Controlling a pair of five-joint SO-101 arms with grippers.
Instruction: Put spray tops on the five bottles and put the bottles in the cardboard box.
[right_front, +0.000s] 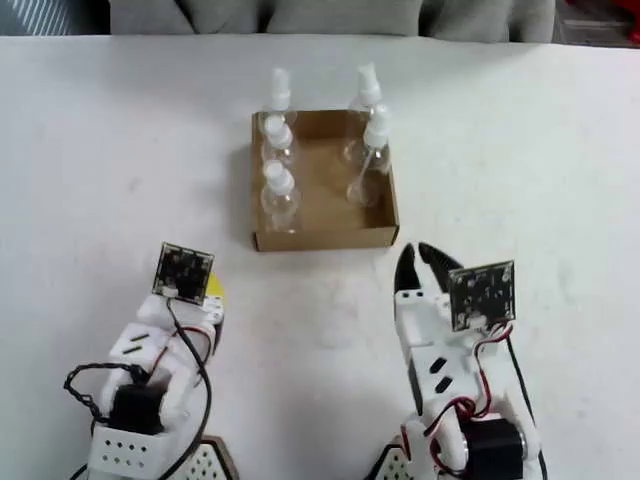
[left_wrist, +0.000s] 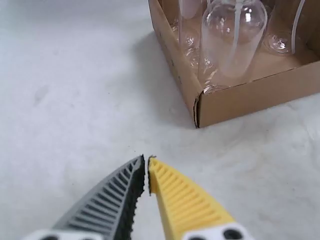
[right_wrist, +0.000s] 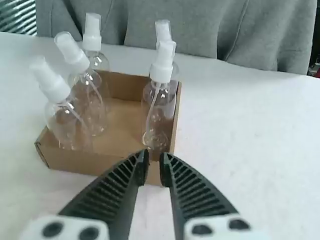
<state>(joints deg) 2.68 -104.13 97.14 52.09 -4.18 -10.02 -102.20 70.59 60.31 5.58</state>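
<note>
- We count five bottles (right_front: 280, 200) in the middle of the high view, and each one wears a white spray top (right_front: 278, 178), so we judge the capping step finished.
- The cardboard box (right_front: 325, 238) sits on the white table (right_front: 520, 150) just above the two arms in the frame. It holds a column of three bottles along its left side and two along its right.
- The two bottles toward the top of the frame rise past the box's far rim. We take them to be standing inside against that wall, but we cannot be certain of it.
- By our reading little or nothing is left to do. At most the far pair needs checking.
- The left gripper (left_wrist: 146, 165), at the lower left, is pinched closed with its grey and yellow tips meeting. It grips nothing and sits over bare table near a box corner.
- The right gripper (right_wrist: 152, 162), at the lower right, has its black tips parted by a narrow gap with nothing between them. It points at the box's near wall, just short of it.
</note>
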